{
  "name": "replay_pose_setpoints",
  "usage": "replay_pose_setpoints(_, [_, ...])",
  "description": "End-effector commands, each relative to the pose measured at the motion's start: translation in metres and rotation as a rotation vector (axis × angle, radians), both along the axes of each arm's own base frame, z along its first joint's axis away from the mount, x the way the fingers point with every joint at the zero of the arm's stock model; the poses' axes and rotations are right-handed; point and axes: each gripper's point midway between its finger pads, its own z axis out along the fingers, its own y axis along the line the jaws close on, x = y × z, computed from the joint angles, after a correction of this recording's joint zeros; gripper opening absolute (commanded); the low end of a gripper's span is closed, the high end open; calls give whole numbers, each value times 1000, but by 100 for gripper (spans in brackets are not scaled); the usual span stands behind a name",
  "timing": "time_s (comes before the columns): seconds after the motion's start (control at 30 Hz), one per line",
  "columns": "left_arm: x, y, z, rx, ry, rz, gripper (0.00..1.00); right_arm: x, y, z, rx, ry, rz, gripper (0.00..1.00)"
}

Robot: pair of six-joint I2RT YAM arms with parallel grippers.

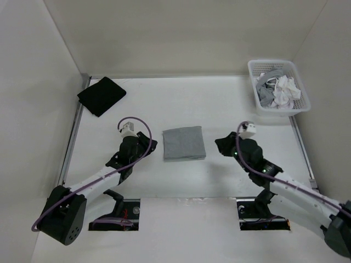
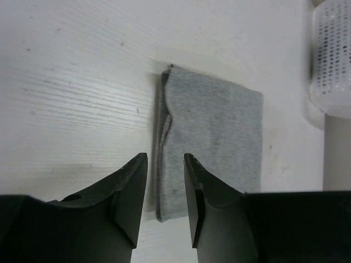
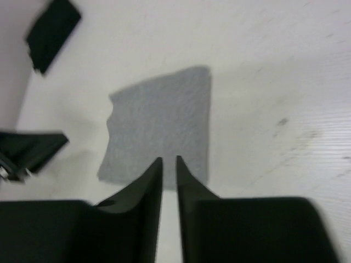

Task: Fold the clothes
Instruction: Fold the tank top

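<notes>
We find the grey knit garment [image 1: 184,143] folded into a compact rectangle mid-table [image 1: 164,107], between the arms. The left gripper [image 2: 165,164] has its jaws apart and empty beside the garment's layered edge. The right gripper [image 3: 169,160] is open only a slit and also empty. We judge folding essentially done, so the next move calls for squaring that edge or backing away.

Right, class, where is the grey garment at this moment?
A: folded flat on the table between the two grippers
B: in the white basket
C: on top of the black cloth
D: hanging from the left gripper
A: the grey garment lies as a folded rectangle on the table, between the left gripper and the right gripper, with neither gripping it.
</notes>
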Motion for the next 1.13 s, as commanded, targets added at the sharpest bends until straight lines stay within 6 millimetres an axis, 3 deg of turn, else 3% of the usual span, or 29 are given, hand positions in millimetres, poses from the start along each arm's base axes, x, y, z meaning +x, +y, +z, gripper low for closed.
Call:
replay_pose_setpoints(0.0, [8, 16, 3, 124, -16, 26, 33, 13, -41, 24, 137, -116, -155, 26])
replay_pose_setpoints(0.1, [6, 26, -7, 207, 30, 31, 38, 19, -77, 6, 167, -103, -272, 49])
replay_pose_setpoints(0.23, [8, 31, -12, 238, 55, 35, 40, 23, -100, -20, 193, -79, -356, 60])
replay_pose_setpoints(0.3, [10, 31, -9, 225, 45, 41, 40, 23, -106, -31, 185, -78, -370, 61])
replay_pose_setpoints(0.7, [14, 16, 2, 185, 2, 1, 41, 32, -100, -40, 157, -47, -354, 62])
replay_pose_setpoints(0.83, [14, 13, 3, 184, 0, -11, 41, 32, -99, -40, 155, -47, -351, 57])
replay_pose_setpoints(0.93, [14, 10, 4, 180, -5, -22, 41, 32, -98, -40, 152, -46, -347, 46])
replay_pose_setpoints(1.03, [13, 8, 2, 191, -2, -33, 40, 32, -97, -41, 148, -44, -343, 46])
replay_pose_setpoints(1.1, [12, 9, 1, 194, -4, -33, 44, 33, -97, -41, 147, -41, -344, 48])
